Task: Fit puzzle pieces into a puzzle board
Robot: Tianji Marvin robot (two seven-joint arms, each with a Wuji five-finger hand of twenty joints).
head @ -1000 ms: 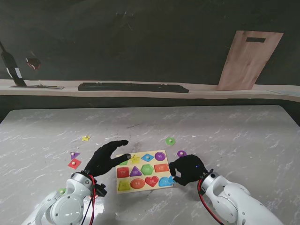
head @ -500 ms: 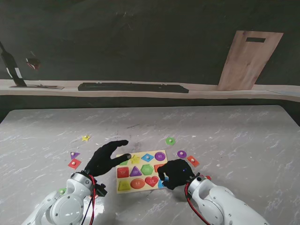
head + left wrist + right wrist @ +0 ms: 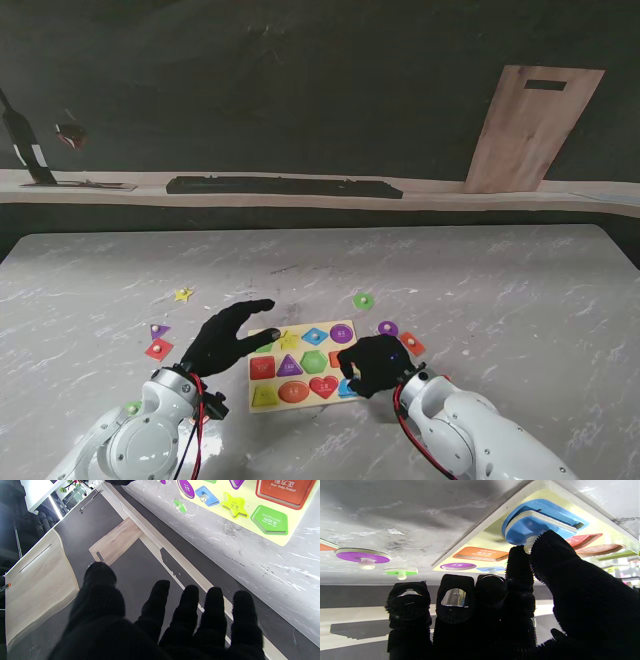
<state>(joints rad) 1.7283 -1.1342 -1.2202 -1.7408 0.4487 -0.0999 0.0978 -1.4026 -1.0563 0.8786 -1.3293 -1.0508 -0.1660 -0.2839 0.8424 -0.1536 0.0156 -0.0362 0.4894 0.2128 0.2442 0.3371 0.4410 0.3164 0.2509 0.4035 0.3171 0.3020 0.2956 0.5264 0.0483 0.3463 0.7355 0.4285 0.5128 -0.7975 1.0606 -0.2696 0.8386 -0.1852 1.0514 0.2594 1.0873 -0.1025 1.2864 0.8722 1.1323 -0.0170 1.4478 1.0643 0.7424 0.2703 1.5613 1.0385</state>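
**Blue piece held at its slot, near right corner of the puzzle board**

Grey marbled bench against a dark wall, with a pale wooden board leaning at the far right. A yellow puzzle board lies near the robot, between its two black-gloved hands, most of its coloured slots still empty.

Right hand sits over the board's near right corner. Its wrist view shows thumb and first finger pinching the small peg of a blue piece, which is tilted with one edge raised above its matching blue recess; the other fingers are curled clear. The piece appears not yet seated.

Left hand hovers with fingers spread, grasping nothing, at the board's far left corner; it does not touch the board.

Loose pieces remain on the bench: a green disc, a purple disc and a red piece to the right; a yellow star, a purple piece and another red piece to the left.

The step in hand looks like seating the blue piece. Next, it likely needs levelling and turning until its outline matches the recess, then pressing flat before letting go
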